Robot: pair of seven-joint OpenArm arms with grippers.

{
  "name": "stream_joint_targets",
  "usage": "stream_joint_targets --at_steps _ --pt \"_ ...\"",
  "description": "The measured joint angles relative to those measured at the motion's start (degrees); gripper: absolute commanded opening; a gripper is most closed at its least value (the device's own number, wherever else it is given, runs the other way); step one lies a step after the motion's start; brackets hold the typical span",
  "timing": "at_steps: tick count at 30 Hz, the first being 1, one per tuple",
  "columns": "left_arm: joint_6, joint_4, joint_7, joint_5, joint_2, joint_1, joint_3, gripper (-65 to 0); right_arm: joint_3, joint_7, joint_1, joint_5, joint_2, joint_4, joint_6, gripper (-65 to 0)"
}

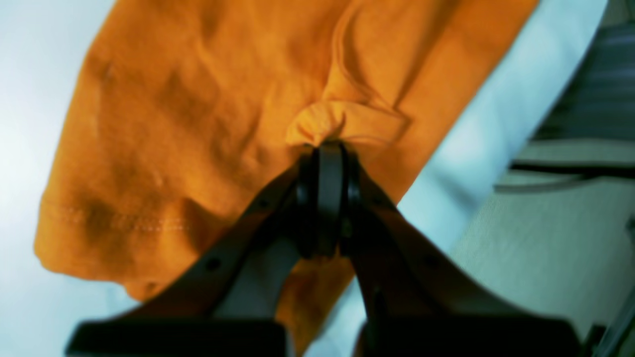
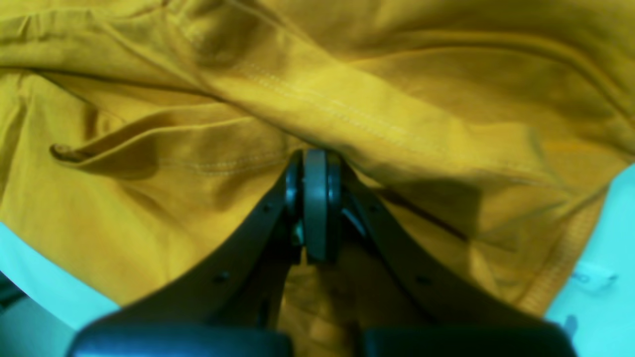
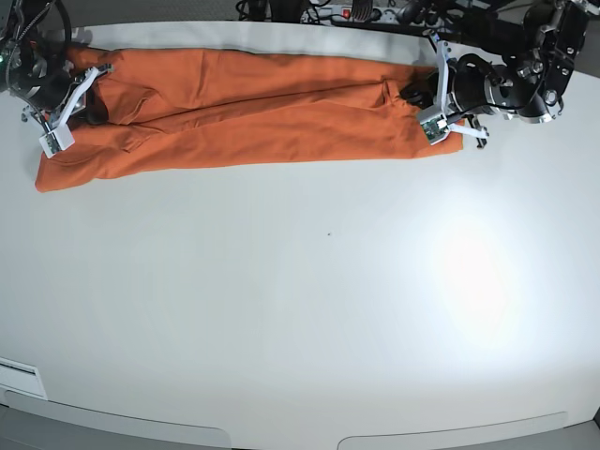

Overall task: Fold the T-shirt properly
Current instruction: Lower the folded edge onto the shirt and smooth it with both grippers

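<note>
Left wrist view: the left gripper [image 1: 330,148] has its fingers [image 1: 331,198] pressed together on a small bunched fold of the T-shirt [image 1: 188,129], which puckers up right at the tips. The orange cloth spreads away from the pinch above the white table [image 1: 30,99], a stitched hem showing at the lower left. The table's edge runs down the right side, with blurred floor beyond it.

Right wrist view: the right gripper [image 2: 315,156] is likewise closed, its fingers [image 2: 315,208] meeting under a thick rolled seam of the T-shirt [image 2: 397,74]. Wrinkled cloth, yellowish in this camera, fills nearly the whole frame. Slivers of table [image 2: 610,233] show at the lower corners.

Base view: the T-shirt [image 3: 253,112] hangs as a long narrow band above the far edge of the table [image 3: 309,309], stretched sideways between the two arms. The right gripper [image 3: 82,98] holds its end on the picture's left; the left gripper [image 3: 419,98] holds the opposite end on the picture's right. The rest of the table in front is bare white, with a bright glare patch toward the right
</note>
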Motion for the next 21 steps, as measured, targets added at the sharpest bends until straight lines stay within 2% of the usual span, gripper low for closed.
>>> stream_joint_targets --at_steps 3,6,10,21 --pt "-0.57 -4.28 -7.5 1.11 0.55 -0.31 0.0 -65.0 0.0 0.0 0.02 -0.13 0.07 0.0 0.0 -65.0" --pt "-1.64 -8.79 -11.87 -0.74 0.57 -0.96 -0.22 -65.0 0.02 1.97 0.07 0.39 0.09 -2.14 0.02 -65.0" --pt "-2.91 -13.44 -13.22 -2.97 0.9 -3.41 -0.22 -65.0 0.09 7.28 0.7 -0.33 0.07 -7.17 0.68 -65.0" --pt "-3.45 -15.74 -9.14 -1.4 1.03 -12.07 0.09 -65.0 -1.57 6.82 8.31 -3.67 0.09 -10.03 0.17 -65.0"
